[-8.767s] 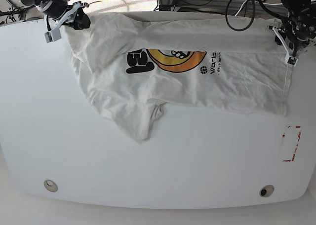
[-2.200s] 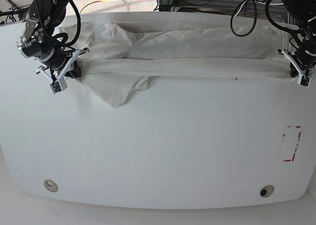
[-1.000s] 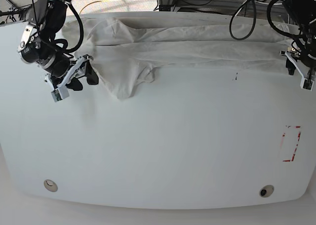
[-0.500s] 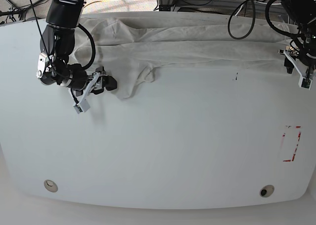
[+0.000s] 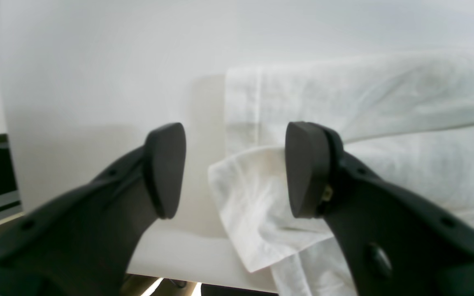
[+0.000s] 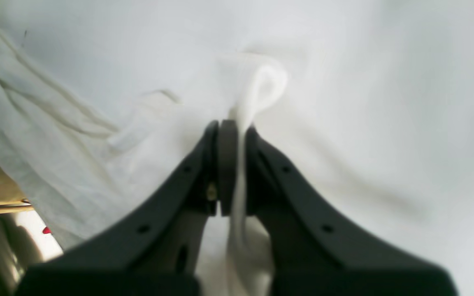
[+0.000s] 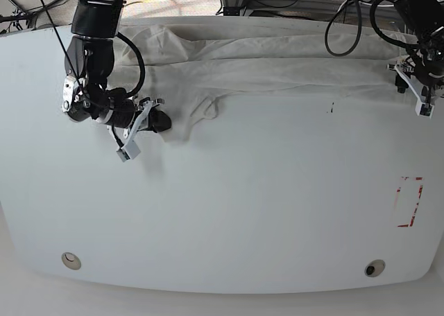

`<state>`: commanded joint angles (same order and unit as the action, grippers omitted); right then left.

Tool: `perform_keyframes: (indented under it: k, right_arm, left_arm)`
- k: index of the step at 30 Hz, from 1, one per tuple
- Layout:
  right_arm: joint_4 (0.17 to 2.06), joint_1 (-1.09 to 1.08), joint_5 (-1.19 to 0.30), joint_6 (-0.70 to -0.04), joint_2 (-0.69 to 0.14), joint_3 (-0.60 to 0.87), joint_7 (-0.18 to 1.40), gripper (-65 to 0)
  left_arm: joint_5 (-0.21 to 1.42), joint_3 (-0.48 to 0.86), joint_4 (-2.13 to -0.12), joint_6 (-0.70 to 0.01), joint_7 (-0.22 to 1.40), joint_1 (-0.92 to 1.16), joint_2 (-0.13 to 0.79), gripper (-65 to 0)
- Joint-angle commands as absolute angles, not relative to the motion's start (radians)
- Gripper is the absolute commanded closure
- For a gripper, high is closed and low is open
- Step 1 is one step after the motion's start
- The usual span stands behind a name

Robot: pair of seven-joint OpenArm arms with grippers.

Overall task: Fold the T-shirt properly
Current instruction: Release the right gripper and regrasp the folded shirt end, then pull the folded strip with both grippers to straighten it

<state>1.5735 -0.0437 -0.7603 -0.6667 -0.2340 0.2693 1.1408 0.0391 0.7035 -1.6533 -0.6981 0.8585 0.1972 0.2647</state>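
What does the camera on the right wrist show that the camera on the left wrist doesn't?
Only the right wrist view shows a gripper, the right gripper, shut on a pinched fold of the T-shirt. Only the left wrist view shows open jaws: the left gripper is open above a loose corner of the shirt, gripping nothing, at the table edge. Both show white cloth lying on the white table.

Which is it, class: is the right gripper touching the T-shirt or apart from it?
Touching. The right wrist view shows the right gripper shut on a fold of the T-shirt.
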Motion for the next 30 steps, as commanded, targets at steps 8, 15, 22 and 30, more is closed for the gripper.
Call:
perform_keyframes:
  k: [8, 15, 22, 30]
  right_arm:
    - [1.813, 0.145, -0.763, -0.668, -0.236, 0.334, 1.147, 0.0]
    - [1.969, 0.308, -0.869, -0.668, -0.236, 0.338, 1.147, 0.0]
    - [1.971, 0.430, -0.998, -0.664, -0.236, 0.433, 1.147, 0.0]
    - [1.966, 0.513, -0.990, -0.667, -0.243, 0.456, 1.142, 0.0]
  left_arm:
    - [0.038, 0.638, -1.646, -0.698, 0.858, 0.202, 0.266, -35.1]
    - [0.036, 0.598, -1.646, -0.698, 0.858, 0.203, 0.266, -35.1]
    - [0.036, 0.581, -1.620, -0.698, 0.858, 0.202, 0.269, -35.1]
    - [0.036, 0.582, -1.549, -0.698, 0.857, 0.197, 0.294, -35.1]
